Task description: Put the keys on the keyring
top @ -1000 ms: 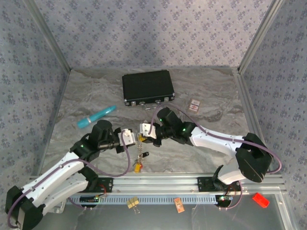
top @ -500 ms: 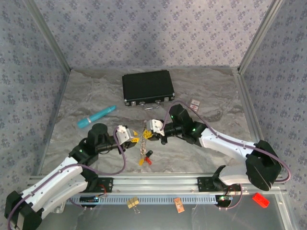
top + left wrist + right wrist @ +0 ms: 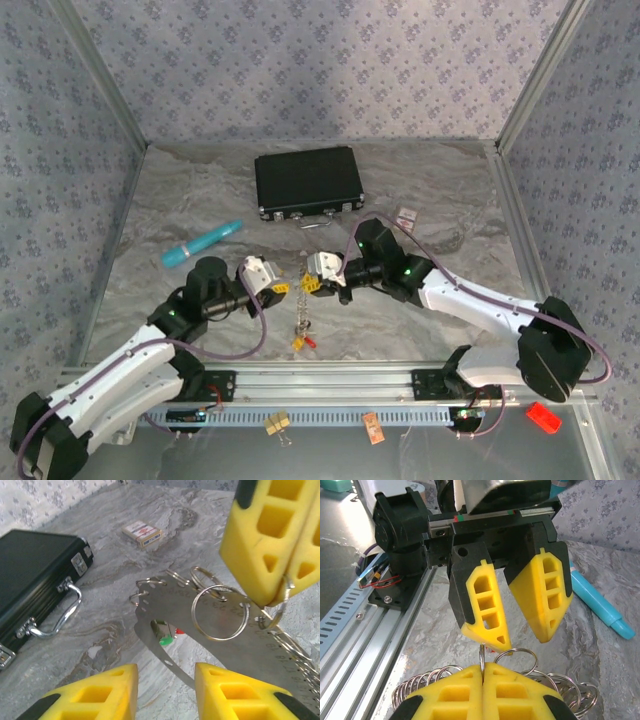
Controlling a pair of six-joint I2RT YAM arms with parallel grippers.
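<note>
- Keyring [image 3: 220,639] sits pinched in our closed right hand [image 3: 482,669], keys [image 3: 303,341] beneath it.
- We judge threading underway; our open, empty left hand [image 3: 165,674] next needs 1 key.

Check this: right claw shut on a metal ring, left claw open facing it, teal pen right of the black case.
One error: the top view shows the teal pen left of the black case. The rest stands: right claw shut on a metal ring, left claw open facing it.

Grey marbled tabletop [image 3: 190,190], blue-patterned walls [image 3: 320,70] around it.
</note>
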